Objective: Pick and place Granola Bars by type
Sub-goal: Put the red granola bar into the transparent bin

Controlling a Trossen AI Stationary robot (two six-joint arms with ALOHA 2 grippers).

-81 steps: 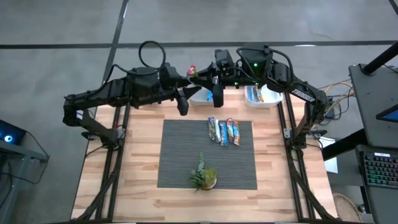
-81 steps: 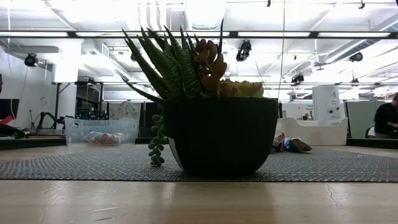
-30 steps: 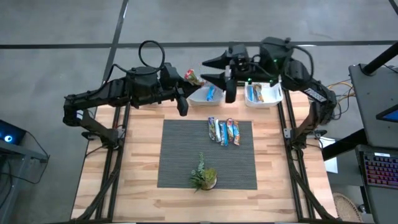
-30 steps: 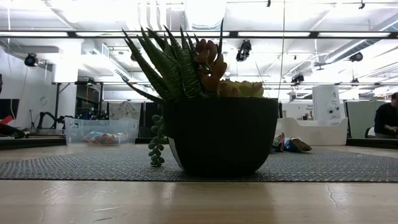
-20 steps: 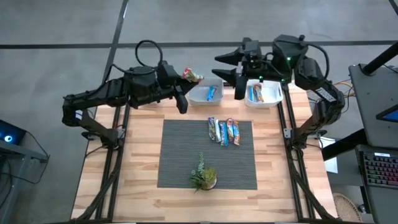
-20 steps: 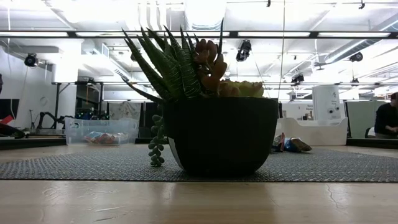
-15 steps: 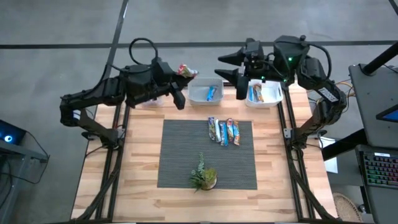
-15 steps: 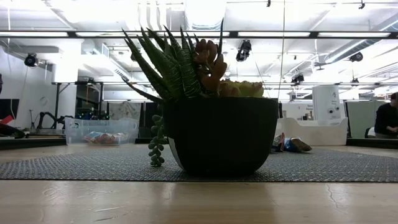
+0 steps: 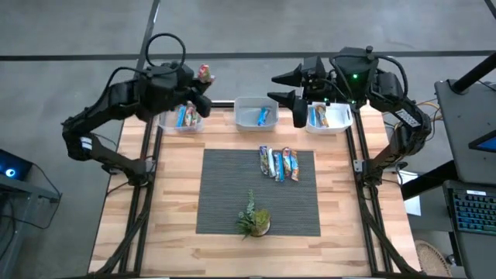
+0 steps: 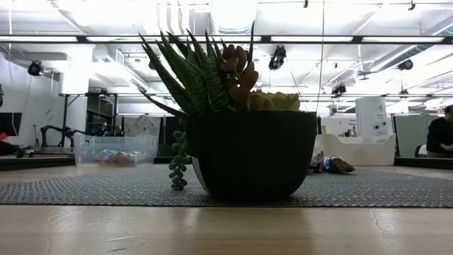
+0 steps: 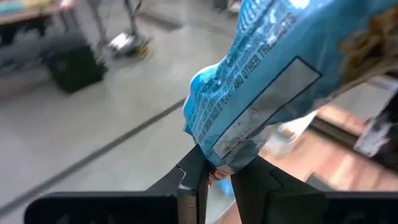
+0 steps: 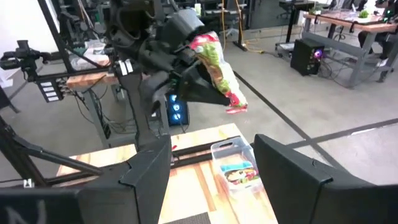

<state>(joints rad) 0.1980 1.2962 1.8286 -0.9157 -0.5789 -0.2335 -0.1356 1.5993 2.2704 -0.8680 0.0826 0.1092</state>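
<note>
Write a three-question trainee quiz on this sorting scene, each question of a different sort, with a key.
1. True or false: the left pincer is shut on a granola bar.
2. Which container does the held bar hang nearest? A) left bin B) middle bin C) right bin
3. Fill in: the loose bars lie on the mat between the bins and the small ____.

Key:
1. True; the left wrist view shows the wrapper pinched between the fingers.
2. A.
3. Plant.

The right pincer hangs open near the middle and right bins, holding nothing.
</note>
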